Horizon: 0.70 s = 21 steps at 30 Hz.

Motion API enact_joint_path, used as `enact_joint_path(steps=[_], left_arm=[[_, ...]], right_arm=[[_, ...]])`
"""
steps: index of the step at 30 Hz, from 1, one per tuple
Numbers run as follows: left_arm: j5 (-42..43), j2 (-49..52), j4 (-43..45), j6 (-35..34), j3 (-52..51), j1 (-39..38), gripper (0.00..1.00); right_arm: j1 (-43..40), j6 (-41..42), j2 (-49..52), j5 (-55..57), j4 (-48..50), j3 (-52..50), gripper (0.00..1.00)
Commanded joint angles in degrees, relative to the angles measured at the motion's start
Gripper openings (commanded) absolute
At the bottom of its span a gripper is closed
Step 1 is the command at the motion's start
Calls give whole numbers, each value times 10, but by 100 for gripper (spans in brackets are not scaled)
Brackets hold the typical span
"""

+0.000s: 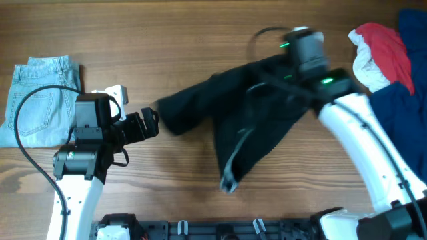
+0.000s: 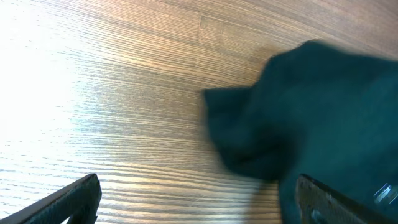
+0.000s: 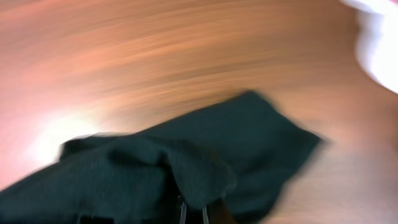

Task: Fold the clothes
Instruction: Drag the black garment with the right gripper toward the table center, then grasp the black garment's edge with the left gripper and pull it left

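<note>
A black garment [image 1: 247,113] swings through the air over the middle of the wooden table, with a grey-edged end near the front. My right gripper [image 1: 293,67] is shut on its far upper edge and holds it bunched; in the right wrist view the dark cloth [image 3: 186,168] covers the fingers. My left gripper [image 1: 150,123] is open just left of the garment's left corner, which also shows in the left wrist view [image 2: 298,118]. Its two fingers [image 2: 199,202] are spread wide and the right finger is at the cloth.
Folded light-blue jeans [image 1: 40,100] lie at the far left. A pile of red, white and navy clothes [image 1: 387,60] sits at the far right. Bare wood [image 1: 167,180] lies in front between the arms.
</note>
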Motion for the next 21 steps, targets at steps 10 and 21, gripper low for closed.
enact_joint_path(steps=[10,21], left_arm=[[9,1,7,-7,7,-1,100],[74,28,62,-7,7,-65,95]], right_arm=[[-285,16,-3,-17,-253,-14,8],[-285,140,-30,22,-297,-14,30]])
